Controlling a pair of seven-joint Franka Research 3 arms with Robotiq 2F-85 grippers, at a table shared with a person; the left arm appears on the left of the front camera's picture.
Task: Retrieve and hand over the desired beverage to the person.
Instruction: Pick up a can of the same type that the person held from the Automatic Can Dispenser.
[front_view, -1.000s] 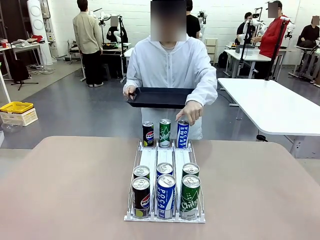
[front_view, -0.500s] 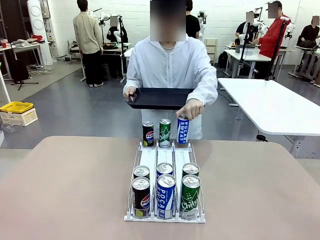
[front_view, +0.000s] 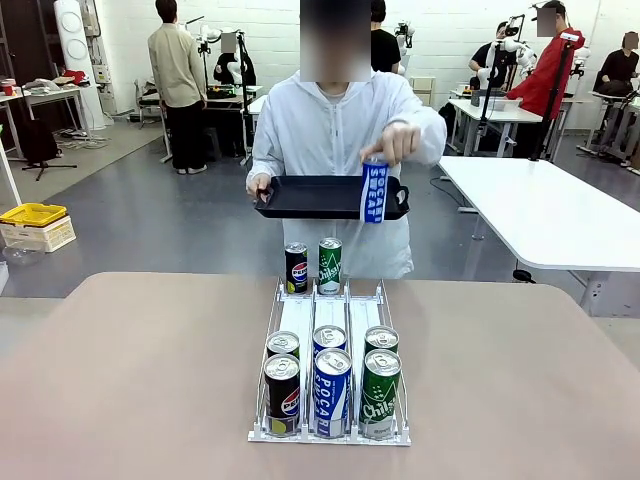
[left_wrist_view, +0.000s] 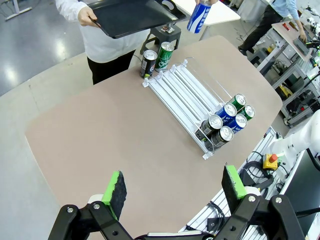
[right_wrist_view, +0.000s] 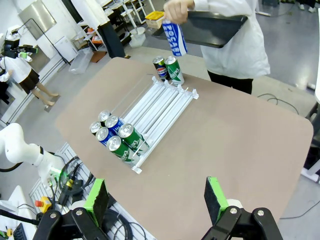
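Note:
The person (front_view: 340, 130) in a white hooded coat stands at the table's far side, one hand holding a flat black tray (front_view: 300, 195). Their other hand holds a blue Pocari Sweat can (front_view: 374, 192) by its top, in the air in front of the tray's right end. A white wire rack (front_view: 298, 318) lies mid-table, with a Pepsi can (front_view: 296, 268) and a green can (front_view: 330, 265) at its far end and several cans (front_view: 331, 385) at its near end. My left gripper (left_wrist_view: 175, 185) hangs open high above the table, empty. My right gripper (right_wrist_view: 156, 197) is likewise open and empty.
The brown table (front_view: 130, 380) has wide bare room on both sides of the rack. A white table (front_view: 560, 215) stands behind at the right and a yellow crate (front_view: 32, 215) on the floor at the left. Other people stand far back.
The person's hand has lifted the blue can off the rack's far right lane and raised it to tray height. The tray and the other cans have stayed put.

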